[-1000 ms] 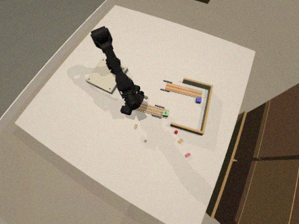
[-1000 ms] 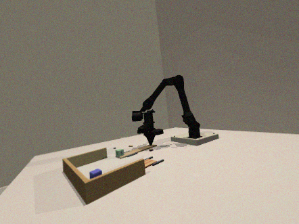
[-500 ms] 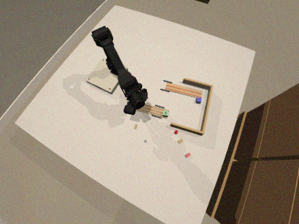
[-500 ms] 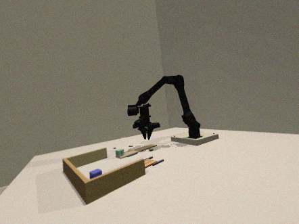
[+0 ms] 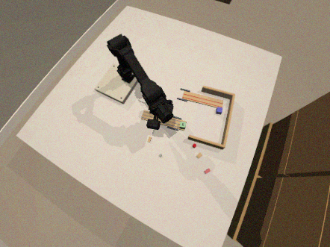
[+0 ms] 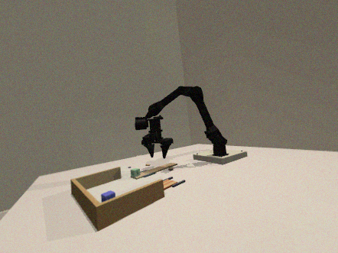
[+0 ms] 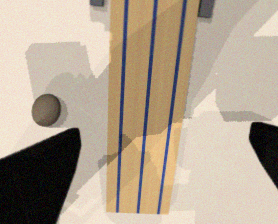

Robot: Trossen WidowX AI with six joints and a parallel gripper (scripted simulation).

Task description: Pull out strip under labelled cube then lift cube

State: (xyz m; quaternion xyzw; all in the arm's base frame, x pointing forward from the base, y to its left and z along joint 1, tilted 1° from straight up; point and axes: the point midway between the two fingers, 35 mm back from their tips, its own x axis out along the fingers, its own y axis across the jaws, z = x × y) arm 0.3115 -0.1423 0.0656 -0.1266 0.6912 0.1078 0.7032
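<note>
The green labelled cube (image 5: pixel 182 124) (image 6: pixel 134 173) sits on the far end of a light wooden strip (image 5: pixel 145 115) (image 6: pixel 162 168) (image 7: pixel 134 175) with blue lines. This strip lies between short dark rails, and its near end sticks out toward the arm's base. A second strip (image 5: pixel 201 98) (image 6: pixel 167 186), with red lines, lies beside it, with a blue cube (image 5: pixel 219 110) (image 6: pixel 108 196) by its far end. My gripper (image 6: pixel 158 157) (image 7: pixel 165 133) is open and empty above the near part of the blue-lined strip, one finger on either side of it in the wrist view. The arm hides part of that strip in the top view.
A three-sided wooden wall (image 5: pixel 228 121) (image 6: pixel 130 207) stands around the far ends. A red ball (image 5: pixel 194 145), tan block (image 5: pixel 199 155), pink block (image 5: pixel 207 171), small grey thing (image 5: pixel 160 155) and small tan piece (image 5: pixel 149 139) lie outside it. A brownish ball (image 7: pixel 46 110) lies left of the strip.
</note>
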